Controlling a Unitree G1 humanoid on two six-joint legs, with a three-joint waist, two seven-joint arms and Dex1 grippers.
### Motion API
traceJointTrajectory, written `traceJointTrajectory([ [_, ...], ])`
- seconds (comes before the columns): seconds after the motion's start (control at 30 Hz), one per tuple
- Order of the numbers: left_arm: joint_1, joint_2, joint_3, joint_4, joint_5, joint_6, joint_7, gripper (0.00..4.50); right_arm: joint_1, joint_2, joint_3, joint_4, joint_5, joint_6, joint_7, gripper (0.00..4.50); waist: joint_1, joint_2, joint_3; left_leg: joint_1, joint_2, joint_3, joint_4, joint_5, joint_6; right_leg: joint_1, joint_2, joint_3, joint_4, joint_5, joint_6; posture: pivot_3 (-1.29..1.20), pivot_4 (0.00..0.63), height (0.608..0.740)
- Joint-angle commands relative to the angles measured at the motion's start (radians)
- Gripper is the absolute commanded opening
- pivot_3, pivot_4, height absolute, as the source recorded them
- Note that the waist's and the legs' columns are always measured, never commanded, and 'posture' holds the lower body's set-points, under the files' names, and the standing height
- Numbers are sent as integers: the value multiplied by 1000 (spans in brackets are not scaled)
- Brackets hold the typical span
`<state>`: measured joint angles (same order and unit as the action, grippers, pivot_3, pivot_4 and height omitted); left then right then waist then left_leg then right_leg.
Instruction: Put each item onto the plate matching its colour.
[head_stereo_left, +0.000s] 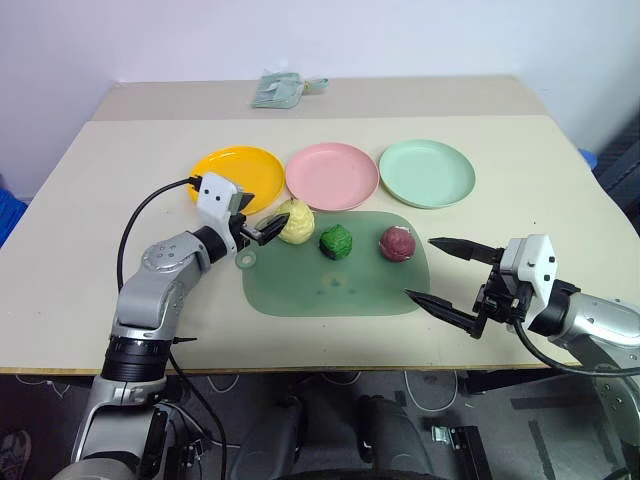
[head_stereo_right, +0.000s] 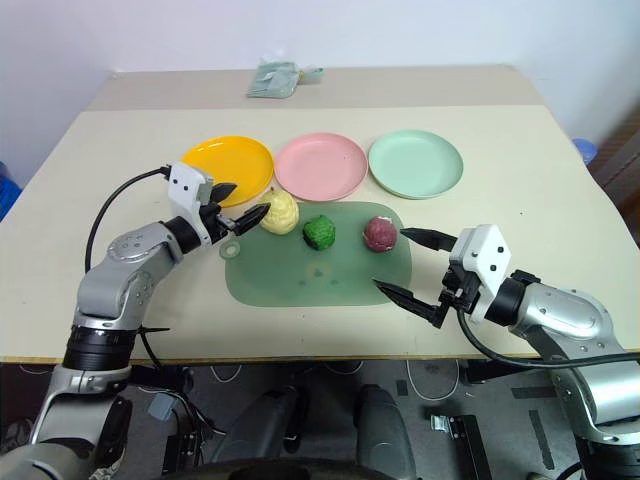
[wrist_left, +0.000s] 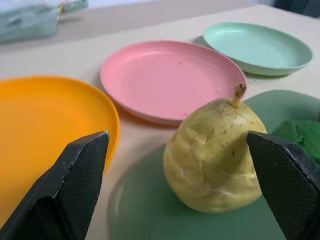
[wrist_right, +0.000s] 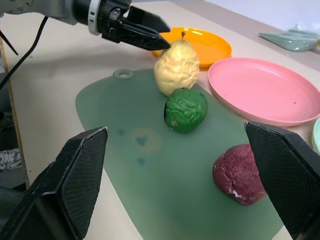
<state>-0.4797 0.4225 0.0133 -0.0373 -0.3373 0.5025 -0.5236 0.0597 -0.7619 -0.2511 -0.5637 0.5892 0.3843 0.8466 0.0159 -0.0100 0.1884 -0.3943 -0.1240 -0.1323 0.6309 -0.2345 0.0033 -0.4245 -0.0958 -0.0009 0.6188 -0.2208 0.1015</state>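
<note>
The left gripper (head_stereo_left: 262, 224) has its two black fingers spread wide, with the pale yellow pear-shaped lumpy ball (head_stereo_left: 295, 222) just past their tips and between them in the left wrist view, no contact visible. That ball stands at the far left corner of the flat translucent green mat (head_stereo_left: 335, 285), just beside the orange-yellow round plastic plate (head_stereo_left: 235, 170). The right gripper (head_stereo_left: 440, 272) also stands spread and empty, near the mat's right edge, close to the dark red lumpy ball (head_stereo_left: 397, 243). There are three balls, the dark green bumpy one (head_stereo_left: 336, 241) in the middle, all on the mat. Three plates lie in a row behind: orange-yellow, pink (head_stereo_left: 331, 175), pale mint green (head_stereo_left: 427, 172), all bare. Everything rests on a beige table (head_stereo_left: 120, 150) by a white wall, with a pale green bundle (head_stereo_left: 280, 90) at its far edge.
</note>
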Motion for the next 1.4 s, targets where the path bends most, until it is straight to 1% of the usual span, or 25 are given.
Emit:
traceJointTrajectory([
  [0.03,-42,-5,-11,14,27,-43,-11,4472,-20,-2,-26,-42,9,0,-24,4500,0,0,0,0,0,0,0,0,0,0,0,0,0,0,0,0,150,740],
  [0.2,-66,-17,-23,53,37,-53,-36,4472,-30,-6,-25,-63,17,22,-51,4500,-1,0,0,0,0,0,0,0,0,0,0,0,0,0,1,0,150,740],
  [0.37,-81,-22,-50,111,79,-71,-47,4472,-15,-7,-43,-78,23,29,-62,4500,-1,0,0,0,0,0,0,0,0,0,0,0,0,1,1,0,150,740],
  [0.5,-87,-38,-45,131,84,-74,-55,4472,-10,-7,-46,-94,22,40,-77,4500,-1,0,0,0,0,0,0,0,0,0,0,0,0,1,1,0,150,740],
  [0.6,-89,-47,-38,129,82,-67,-58,3640,-12,-6,-46,-101,22,49,-84,4500,-1,0,0,0,0,0,0,0,0,0,0,0,0,1,2,0,150,740],
  [0.67,-88,-52,-35,126,86,-70,-52,2763,-12,-6,-47,-102,22,52,-85,4500,-1,0,0,0,0,0,0,0,0,0,0,0,0,1,2,0,150,740],
  [0.73,-87,-55,-33,120,91,-72,-47,1751,-12,-6,-46,-100,20,52,-84,4500,-1,0,0,0,0,0,0,0,0,0,0,0,0,1,2,0,150,740],
  [0.77,-86,-59,-32,115,92,-73,-42,1351,-12,-5,-46,-97,18,49,-82,4500,-1,0,0,0,0,0,0,0,0,0,0,0,0,1,2,0,150,740],
  [0.87,-81,-65,-34,99,96,-78,-34,1351,-14,-3,-40,-89,13,45,-80,4500,-1,0,0,0,0,0,0,0,0,0,0,0,0,1,2,0,150,740],
  [0.93,-76,-64,-41,73,122,-64,2,1351,-16,-1,-36,-82,8,38,-76,4500,-1,0,0,0,0,0,0,0,0,0,0,0,0,1,2,0,150,740],
  [1.2,-60,-75,27,20,38,-41,-14,1351,-13,3,-37,-70,3,20,-63,4500,0,0,0,0,0,0,0,0,0,0,0,0,0,1,2,0,150,740],
  [1.4,-46,-87,81,8,18,-37,45,1351,-28,2,-29,-71,5,26,-67,4500,-1,0,0,0,0,0,0,0,0,0,0,0,0,1,2,0,150,740],
])
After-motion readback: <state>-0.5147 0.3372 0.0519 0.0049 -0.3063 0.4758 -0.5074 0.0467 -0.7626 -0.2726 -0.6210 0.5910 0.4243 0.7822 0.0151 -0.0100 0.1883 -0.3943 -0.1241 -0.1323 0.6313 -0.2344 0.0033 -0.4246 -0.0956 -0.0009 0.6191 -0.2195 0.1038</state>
